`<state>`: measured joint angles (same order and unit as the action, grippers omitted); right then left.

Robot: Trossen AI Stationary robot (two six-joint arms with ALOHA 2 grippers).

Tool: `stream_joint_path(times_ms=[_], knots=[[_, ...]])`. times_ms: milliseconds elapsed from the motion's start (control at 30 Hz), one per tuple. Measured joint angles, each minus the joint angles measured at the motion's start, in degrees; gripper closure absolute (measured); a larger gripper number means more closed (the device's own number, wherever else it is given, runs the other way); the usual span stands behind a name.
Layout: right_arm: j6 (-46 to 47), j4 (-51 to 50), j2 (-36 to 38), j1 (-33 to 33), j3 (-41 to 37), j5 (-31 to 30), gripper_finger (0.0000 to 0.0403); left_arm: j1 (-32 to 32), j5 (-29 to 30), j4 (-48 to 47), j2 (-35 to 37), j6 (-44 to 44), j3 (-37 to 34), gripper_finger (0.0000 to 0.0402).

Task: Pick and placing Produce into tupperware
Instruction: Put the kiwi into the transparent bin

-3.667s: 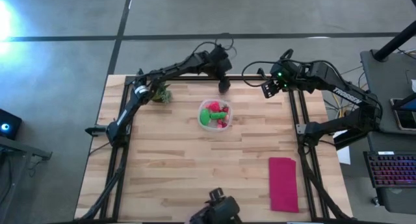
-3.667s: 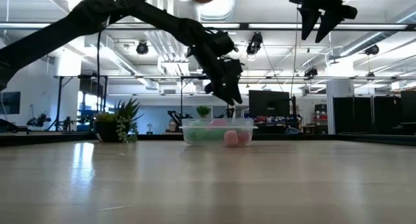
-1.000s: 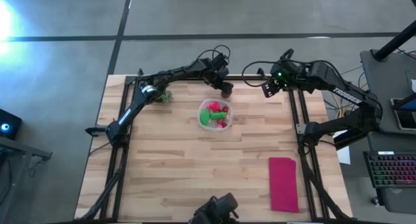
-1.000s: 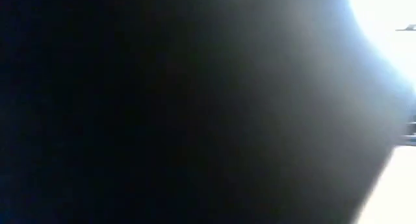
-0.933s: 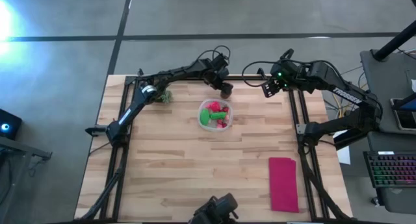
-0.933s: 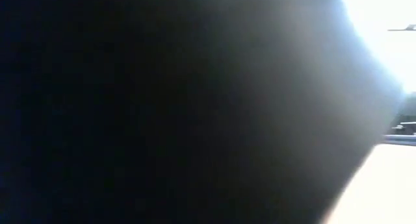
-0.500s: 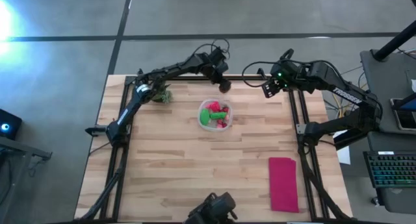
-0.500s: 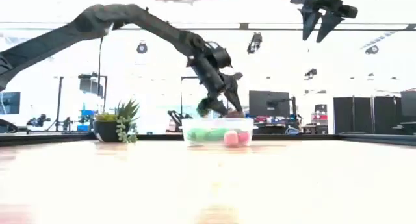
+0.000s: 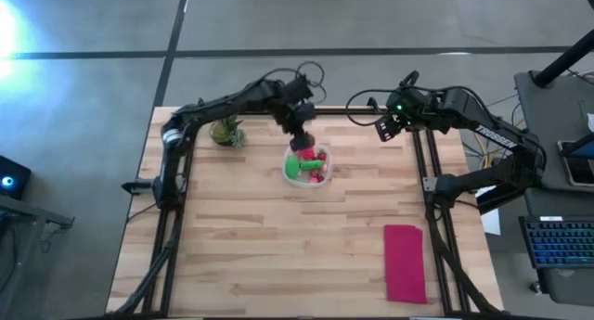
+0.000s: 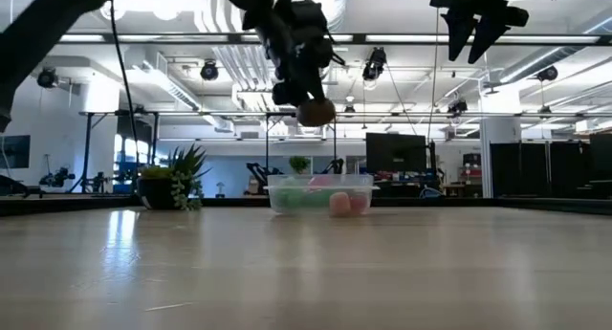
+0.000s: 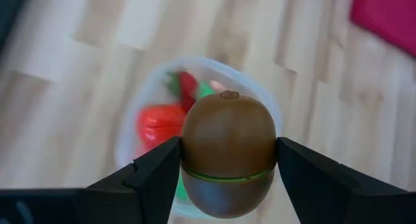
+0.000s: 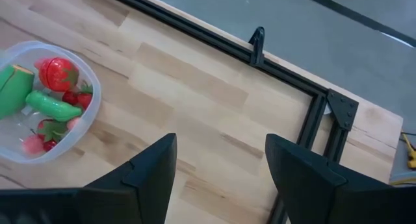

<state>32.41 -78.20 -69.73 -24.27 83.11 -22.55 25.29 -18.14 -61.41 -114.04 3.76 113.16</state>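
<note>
The tupperware (image 9: 307,164) is a clear rounded-square container standing on its base near the table's far middle; it also shows in the low view (image 10: 320,193). Inside lie two green pieces (image 12: 39,102) and several red pieces (image 12: 55,73). My left gripper (image 11: 227,146) hangs above the container's far-left rim, shut on the brown kiwi-like piece (image 10: 316,111). My right gripper (image 12: 220,141) waits open, high over the table's far right (image 9: 382,127). My left gripper pinches the brown piece by its two opposite sides (image 11: 190,152), one finger (image 11: 156,175) on each side, at its widest part. The fingers come from above, pointing down. The piece is lifted clear, well above the container (image 11: 195,63).
A small potted plant (image 9: 225,132) stands at the far left. A magenta cloth (image 9: 405,262) lies flat at the near right. Black frame rails (image 12: 305,87) run along the table's edges. Bare wood (image 9: 241,236) spreads across the near half.
My left gripper has risen from a raised position just beyond the container's far side and moved toward the near-left, now over the container. The brown piece has come up with it, still clear of the table. The right arm has kept still.
</note>
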Motion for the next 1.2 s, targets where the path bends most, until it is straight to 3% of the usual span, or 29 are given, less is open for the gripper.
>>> stream_joint_path(times_ms=[267, 433, 733, 933, 1200], knots=[[-0.48, -1.01, 0.00, 0.02, 0.00, 0.96, 0.0174, -6.23, 0.77, 3.38, 2.45, -0.45, -14.20, 0.0169], [-1.45, -1.08, 0.00, 0.37, 0.00, 1.97, 0.0174, -7.77, 4.73, 13.61, 2.62, -3.99, -19.60, 0.0169], [-2.02, -1.70, 0.00, 2.36, 0.00, 1.96, 0.0174, -7.77, 6.13, 20.36, 1.66, -6.03, -21.51, 0.0169], [-1.24, -6.90, -0.50, 2.40, 0.00, -0.50, 0.0169, -8.33, 22.75, 19.17, 1.96, -7.92, -22.14, 0.0169], [0.14, -6.52, -0.66, 2.40, -0.02, -1.97, 0.0133, -8.60, 24.04, 19.96, 2.43, -7.43, -22.11, 0.0168]])
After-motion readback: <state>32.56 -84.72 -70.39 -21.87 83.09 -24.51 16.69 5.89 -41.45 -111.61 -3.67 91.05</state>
